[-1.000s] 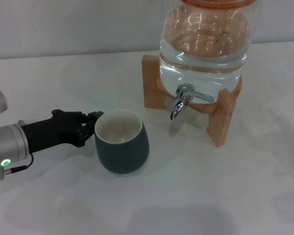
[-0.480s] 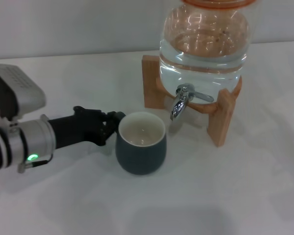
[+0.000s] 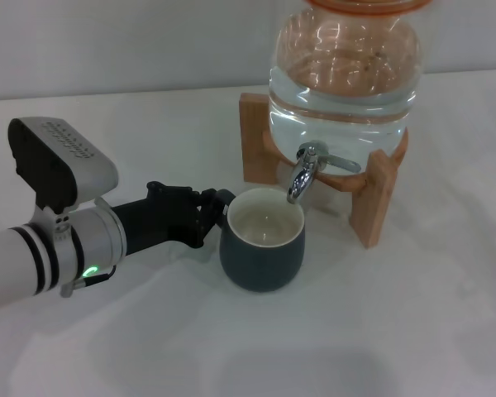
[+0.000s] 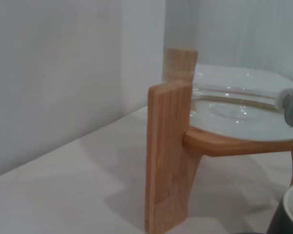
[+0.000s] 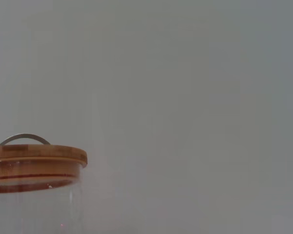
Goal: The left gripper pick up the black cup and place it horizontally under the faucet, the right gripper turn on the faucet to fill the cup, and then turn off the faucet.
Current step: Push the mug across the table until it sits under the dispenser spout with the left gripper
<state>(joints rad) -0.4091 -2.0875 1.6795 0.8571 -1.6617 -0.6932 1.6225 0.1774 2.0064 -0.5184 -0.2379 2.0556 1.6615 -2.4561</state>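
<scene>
1. Reaching in from the left, the left gripper (image 3: 213, 207), a black-fingered claw on a white banded arm, is pinching the left side of the black cup (image 3: 263, 251), a squat charcoal mug with a cream inside.
2. Sitting upright on the white tabletop (image 3: 413, 314), the cup is lying immediately right of the claw, its far rim just below the down-curved spout of the shiny chrome faucet (image 3: 307, 169).
3. Standing behind the cup, the clear water jar (image 3: 343, 83) is resting on a wooden stand (image 3: 372, 203).
4. Staying out of the head view, the right gripper is not showing; its wrist camera is seeing the jar's wooden lid (image 5: 36, 158), upper glass and the wall.
</scene>
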